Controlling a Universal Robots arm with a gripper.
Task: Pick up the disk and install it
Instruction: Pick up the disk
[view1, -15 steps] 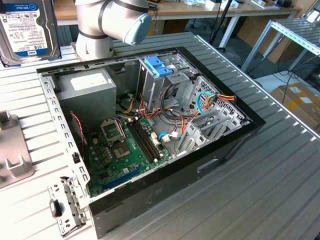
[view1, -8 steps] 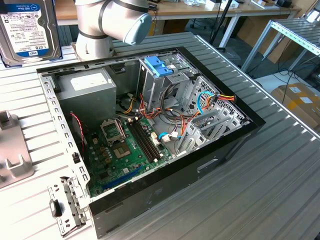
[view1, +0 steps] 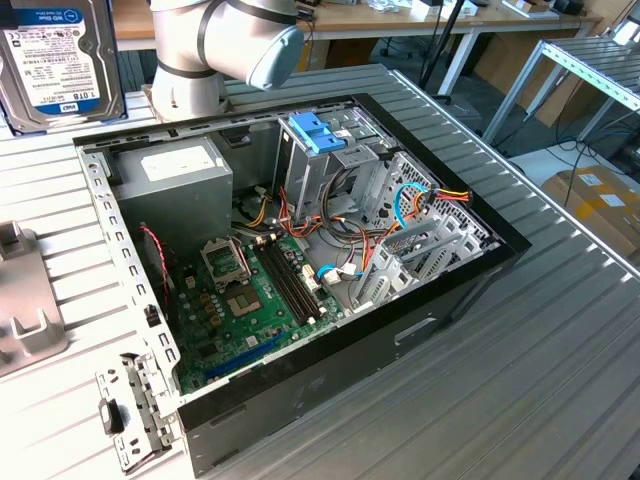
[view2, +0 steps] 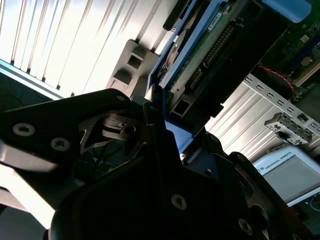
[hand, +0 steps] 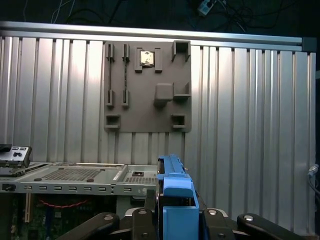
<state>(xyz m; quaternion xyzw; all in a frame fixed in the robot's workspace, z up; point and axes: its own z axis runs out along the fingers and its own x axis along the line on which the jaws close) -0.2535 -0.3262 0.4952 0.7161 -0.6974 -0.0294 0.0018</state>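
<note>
The disk (view1: 55, 60) hangs in the air at the exterior view's upper left, its silver face and white label turned to the camera, well above the table and to the left of the open computer case (view1: 470, 290). In the first wrist view my gripper (hand: 176, 216) is shut on the disk's light-blue frame (hand: 175, 187), which stands edge-on between the black fingers. The second wrist view shows the disk's underside (view2: 202, 57), with its circuit board and connector, rising out of the gripper.
The case holds a grey drive cage with blue tabs (view1: 315, 135), a power supply box (view1: 175, 180), a motherboard (view1: 250, 300) and loose cables. A grey fixture plate (hand: 147, 87) lies on the ribbed table beside the case. The arm's base (view1: 215, 50) stands behind the case.
</note>
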